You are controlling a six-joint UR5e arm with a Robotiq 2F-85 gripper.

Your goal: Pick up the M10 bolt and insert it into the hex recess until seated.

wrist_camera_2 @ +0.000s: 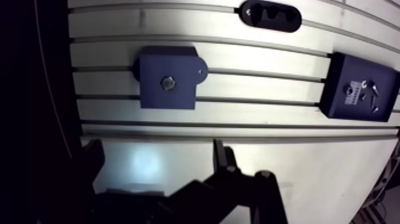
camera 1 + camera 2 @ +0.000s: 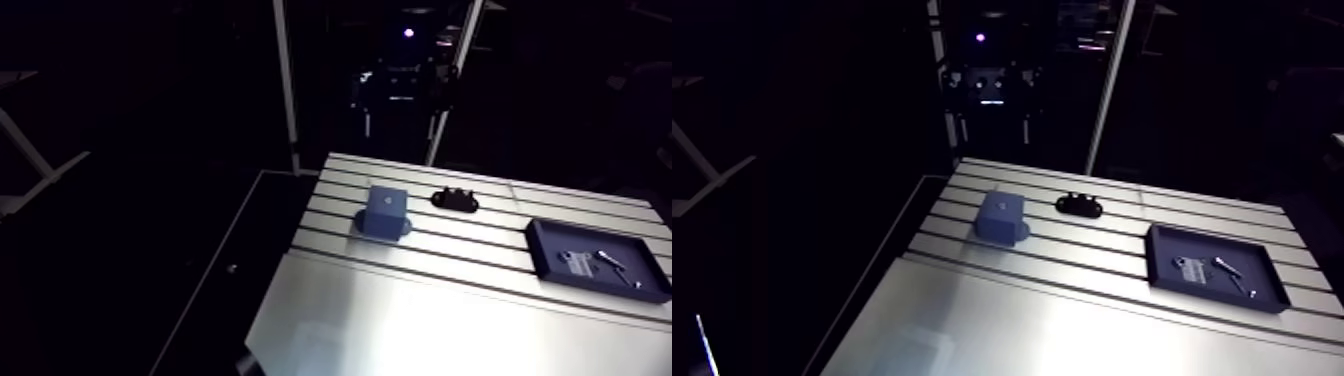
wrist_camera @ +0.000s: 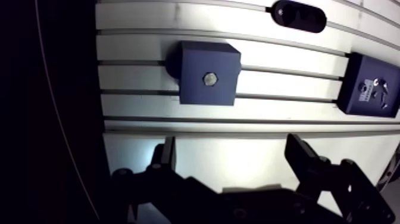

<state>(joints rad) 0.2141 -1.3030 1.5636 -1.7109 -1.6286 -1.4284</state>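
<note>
A dark blue block (image 3: 196, 62) stands on the slotted table (image 2: 400, 310), ahead of the gripper. A shiny hex shape (image 3: 209, 78) sits in the middle of its top face; I cannot tell whether it is a bolt head or the bare recess. In the arm view the block (image 2: 385, 210) is near the table's left side. My gripper (image 3: 231, 158) is open, its dark fingers (image 3: 163, 156) wide apart over bare table with nothing between them. It stays short of the block and is apart from it.
A dark blue tray (image 2: 545, 235) at the right holds a few small metal parts (image 2: 610, 260). A black oval fixture (image 2: 455, 199) lies beyond the block. The table's left edge drops off beside the block.
</note>
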